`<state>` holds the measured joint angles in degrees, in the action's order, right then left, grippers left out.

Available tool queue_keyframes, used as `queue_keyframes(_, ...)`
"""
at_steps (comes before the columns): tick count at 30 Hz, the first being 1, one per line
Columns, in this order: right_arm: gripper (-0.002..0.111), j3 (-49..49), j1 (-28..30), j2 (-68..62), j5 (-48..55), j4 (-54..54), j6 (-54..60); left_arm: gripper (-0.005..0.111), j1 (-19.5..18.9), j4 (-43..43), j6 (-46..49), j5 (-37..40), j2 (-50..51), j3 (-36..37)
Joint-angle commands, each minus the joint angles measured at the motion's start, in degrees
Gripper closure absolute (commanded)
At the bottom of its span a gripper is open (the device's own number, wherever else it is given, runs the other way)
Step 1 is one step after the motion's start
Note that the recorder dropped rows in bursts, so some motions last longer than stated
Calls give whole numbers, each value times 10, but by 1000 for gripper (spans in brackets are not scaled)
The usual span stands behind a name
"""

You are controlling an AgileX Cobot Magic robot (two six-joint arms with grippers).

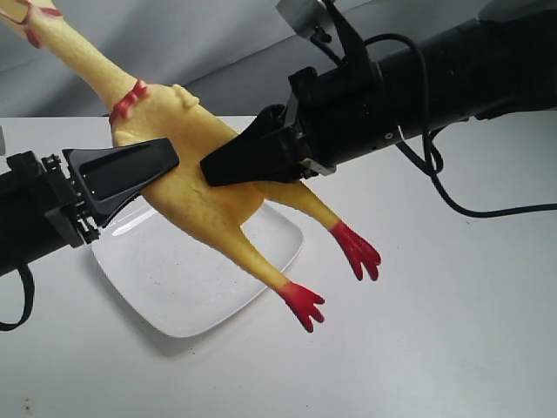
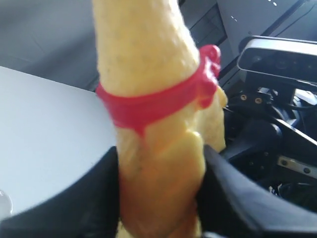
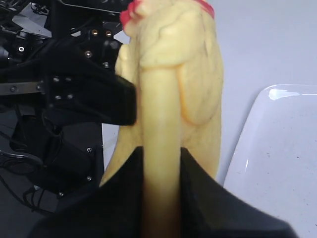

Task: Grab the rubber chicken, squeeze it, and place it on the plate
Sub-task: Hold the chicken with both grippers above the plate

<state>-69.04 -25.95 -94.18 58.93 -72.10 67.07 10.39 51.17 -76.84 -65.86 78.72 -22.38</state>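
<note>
1. My left tool [image 1: 161, 165] is closed on the rubber chicken [image 1: 196, 178]. In the left wrist view its two black fingers press the yellow body from both sides, just below the red band [image 2: 148, 106] around the neck.
2. My right tool [image 1: 222, 161] is also clamped on the chicken, lower down the body near where the legs begin. In the right wrist view its fingers sit tight against either side of the yellow rubber.
3. The two tools meet the body from opposite sides and sit just beside each other.
4. The chicken hangs in the air between them, tilted. Its neck runs up toward the top left corner of the exterior view, and its legs slope down to the right.
5. The white plate [image 1: 165, 296] lies on the table [image 1: 452, 340] beneath the chicken's body.
6. Both red feet [image 1: 355, 251] are off the table. In the exterior view they show past the plate's right edge.
</note>
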Motion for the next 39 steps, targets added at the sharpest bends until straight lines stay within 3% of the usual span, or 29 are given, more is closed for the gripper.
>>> queue_keyframes(1,108,-4,-3,6,18,-17,6,105,-2,3,19,-2,2,-6)
queue_keyframes(11,108,-4,-3,6,20,-5,6,106,-2,7,24,-2,2,-6)
queue_keyframes(14,108,-4,-3,6,17,-5,6,98,-2,7,24,-2,2,-6)
queue_keyframes(16,108,-4,-3,6,17,-4,6,81,-2,7,24,-3,2,-6)
queue_keyframes(18,108,-4,-3,6,17,-4,6,58,-2,7,24,-3,2,-6)
queue_keyframes(20,108,-4,-3,6,17,-4,6,24,-2,8,24,-3,2,-6)
queue_keyframes(22,108,-4,-3,6,17,-4,6,2,-2,8,20,-5,2,-6)
queue_keyframes(30,108,-4,-3,6,17,-3,9,9,-2,8,20,-5,2,-6)
queue_keyframes(32,108,-4,-3,6,15,-3,9,34,-2,19,20,-5,2,-6)
queue_keyframes(33,108,-4,-3,6,13,-3,9,68,-2,34,20,-4,2,-6)
queue_keyframes(34,108,-4,-3,6,13,-3,9,92,-2,42,21,-3,2,-6)
queue_keyframes(35,108,-4,-3,6,13,-3,9,106,-2,48,26,-3,2,-6)
queue_keyframes(39,108,-4,-3,6,13,-3,9,105,-2,50,35,-3,2,-6)
